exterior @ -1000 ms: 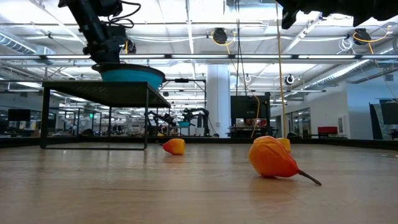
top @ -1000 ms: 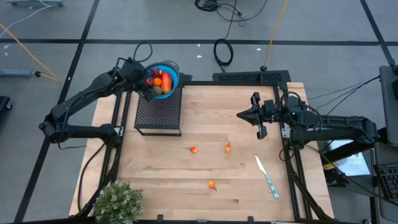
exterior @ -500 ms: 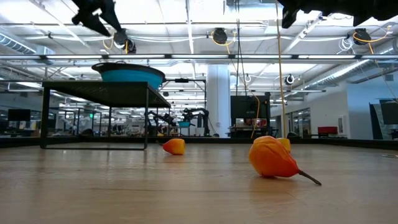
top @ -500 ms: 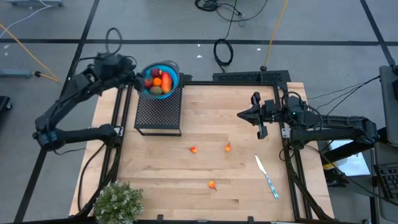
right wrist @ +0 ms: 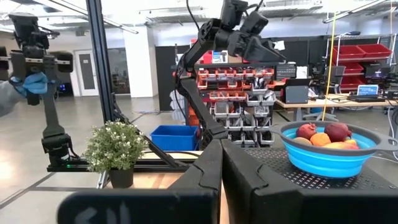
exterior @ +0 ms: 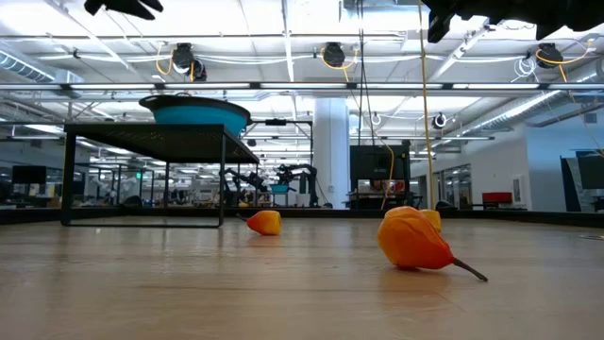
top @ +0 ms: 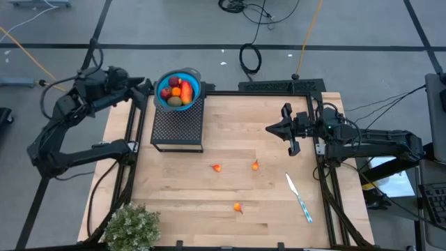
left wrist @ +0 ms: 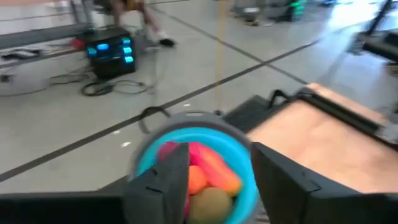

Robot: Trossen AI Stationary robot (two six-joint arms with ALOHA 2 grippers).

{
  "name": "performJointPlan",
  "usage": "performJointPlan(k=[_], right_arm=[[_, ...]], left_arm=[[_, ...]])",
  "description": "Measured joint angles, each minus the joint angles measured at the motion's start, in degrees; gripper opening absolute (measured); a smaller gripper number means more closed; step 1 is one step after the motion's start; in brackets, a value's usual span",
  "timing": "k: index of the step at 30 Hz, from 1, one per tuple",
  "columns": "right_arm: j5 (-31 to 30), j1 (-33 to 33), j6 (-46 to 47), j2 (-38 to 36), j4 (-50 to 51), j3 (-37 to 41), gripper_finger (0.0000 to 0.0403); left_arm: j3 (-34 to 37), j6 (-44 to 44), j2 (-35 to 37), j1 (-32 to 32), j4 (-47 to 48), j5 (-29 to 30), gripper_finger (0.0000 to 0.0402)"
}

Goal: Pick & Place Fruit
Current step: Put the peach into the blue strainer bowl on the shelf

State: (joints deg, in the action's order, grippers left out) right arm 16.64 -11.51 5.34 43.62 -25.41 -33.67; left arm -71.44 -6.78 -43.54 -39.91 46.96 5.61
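**Beside the blue bowl: left gripper clear, fruit split between bowl and table**

No legible writing or brand shows on anything in view.

Off the table's far-left corner hangs the left gripper, its fingers partly apart and holding nothing — the blue bowl sits just beyond the fingertips, on top of a black mesh stand. Inside the bowl lie a red-orange oblong piece, an olive-brown oval and dark red balls, packed close together.

Across the table, the right gripper hovers above the wood near the right edge, fingers pressed fully together with nothing between them. Three small orange pieces lie on the table between the two arms, well apart from either gripper; the nearest to the right gripper is just inboard of it. A white and blue utensil lies on the near side of the right gripper, and a green plant stands at the near-left corner.
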Motion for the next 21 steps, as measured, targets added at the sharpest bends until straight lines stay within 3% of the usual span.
performJointPlan(k=[5, 13, 21], right_arm=[[0.03, 0.0, 0.0, 0.0, 0.48, 0.0, 0.0], [3.17, 0.3, 0.0, 0.6, 6.14, 0.0, 0.0], [3.19, 5.17, -0.68, 5.9, 9.18, 0.0, 0.0]], left_arm=[[0.0, -0.7, 1.68, 1.2, 1.25, -6.96, 0.0106], [0.62, -1.38, 3.51, 4.43, 1.94, -7.9, 0.0012], [9.5, -3.14, 8.62, 7.0, -7.01, -8.68, 0.002]])
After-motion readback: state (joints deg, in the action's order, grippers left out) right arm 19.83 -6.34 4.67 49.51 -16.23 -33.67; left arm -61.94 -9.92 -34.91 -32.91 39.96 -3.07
